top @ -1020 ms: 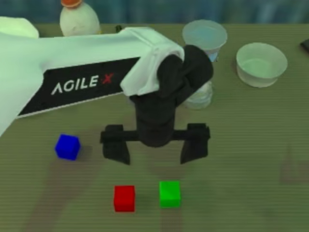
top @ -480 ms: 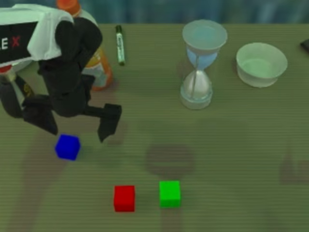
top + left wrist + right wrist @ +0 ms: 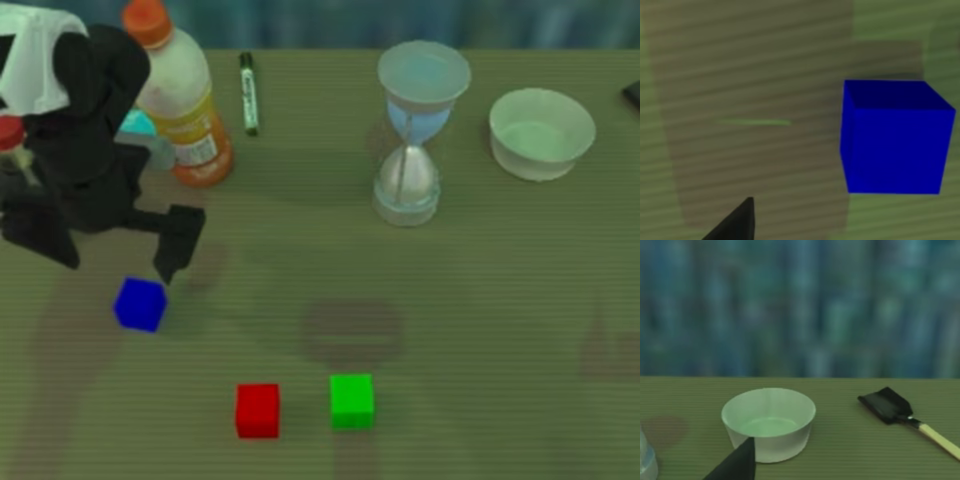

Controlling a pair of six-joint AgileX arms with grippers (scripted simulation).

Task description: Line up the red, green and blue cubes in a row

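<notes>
Reaching for the blue cube (image 3: 139,304) near the desk's left edge, my left gripper (image 3: 112,243) hovers just behind it, fingers wide and empty. Next: centre over it, descend, close. One red cube (image 3: 257,410) and one green cube (image 3: 352,401) sit side by side near the front edge.

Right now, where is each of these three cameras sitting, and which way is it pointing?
Top view: above the table, looking down on the red cube, green cube and blue cube; the left tool shows, open.
Left wrist view: on the left arm, facing the tabletop; one dark fingertip shows.
Right wrist view: on the right arm, facing the white bowl and a small shovel.
Shared: the blue cube in top and left wrist; the bowl in top and right wrist.
</notes>
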